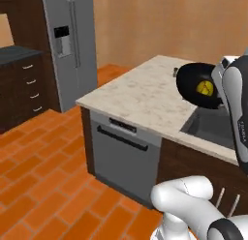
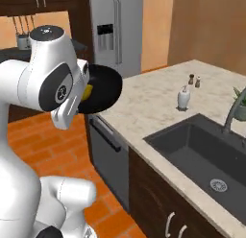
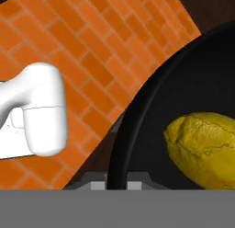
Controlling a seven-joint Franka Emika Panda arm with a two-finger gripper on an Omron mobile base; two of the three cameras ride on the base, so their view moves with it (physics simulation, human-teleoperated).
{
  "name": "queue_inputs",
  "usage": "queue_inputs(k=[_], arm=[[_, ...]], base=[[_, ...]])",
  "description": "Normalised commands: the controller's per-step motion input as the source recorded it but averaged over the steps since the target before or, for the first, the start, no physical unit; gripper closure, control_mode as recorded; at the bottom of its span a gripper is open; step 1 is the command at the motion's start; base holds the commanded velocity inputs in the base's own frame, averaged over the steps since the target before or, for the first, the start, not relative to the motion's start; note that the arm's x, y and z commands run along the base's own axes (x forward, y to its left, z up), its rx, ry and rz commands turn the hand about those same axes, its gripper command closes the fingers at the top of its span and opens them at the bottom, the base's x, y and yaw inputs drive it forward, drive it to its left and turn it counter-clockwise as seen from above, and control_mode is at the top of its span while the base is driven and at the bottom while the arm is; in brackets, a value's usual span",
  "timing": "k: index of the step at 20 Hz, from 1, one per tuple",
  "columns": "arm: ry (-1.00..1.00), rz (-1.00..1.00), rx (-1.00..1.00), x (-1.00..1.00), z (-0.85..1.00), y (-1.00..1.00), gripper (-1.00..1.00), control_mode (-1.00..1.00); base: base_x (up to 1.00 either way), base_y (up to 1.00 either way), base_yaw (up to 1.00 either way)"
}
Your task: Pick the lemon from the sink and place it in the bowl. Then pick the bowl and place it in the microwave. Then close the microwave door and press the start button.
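The glossy black bowl (image 1: 191,82) hangs tilted in the air above the counter's edge, with the yellow lemon (image 1: 204,88) lying inside it. From the right base view the bowl (image 2: 104,88) sits just beside the hand, the lemon (image 2: 87,92) peeking out at its rim. My gripper (image 3: 117,185) is shut on the rim of the bowl (image 3: 137,121), and the lemon (image 3: 204,149) rests close to the fingers. The black sink (image 2: 192,150) lies to the right with its drain (image 2: 218,185) bare. The microwave and its door are out of view.
A pale stone counter (image 1: 140,94) surrounds the sink (image 1: 208,125), with a dishwasher (image 1: 126,152) under it. A soap dispenser (image 2: 183,98) and two shakers (image 2: 194,80) stand behind the basin, by the faucet (image 2: 233,112). A steel fridge (image 1: 70,40) and dark drawers (image 1: 24,84) stand across the orange brick floor.
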Motion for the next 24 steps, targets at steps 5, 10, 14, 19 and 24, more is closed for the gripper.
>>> queue_inputs(k=[5,10,14,19,24], arm=[[0.00,0.00,0.00,0.00,0.00,0.00,1.00,1.00],[0.00,0.00,0.00,0.00,0.00,0.00,1.00,1.00],[0.00,0.00,0.00,0.00,0.00,0.00,1.00,1.00],[0.00,0.00,0.00,0.00,0.00,0.00,1.00,1.00],[0.00,0.00,0.00,0.00,0.00,0.00,1.00,1.00]], base=[[-0.10,0.00,0.95],[-0.08,0.01,0.94],[-0.15,0.00,0.94],[-0.15,0.00,0.96],[0.00,0.00,1.00]])
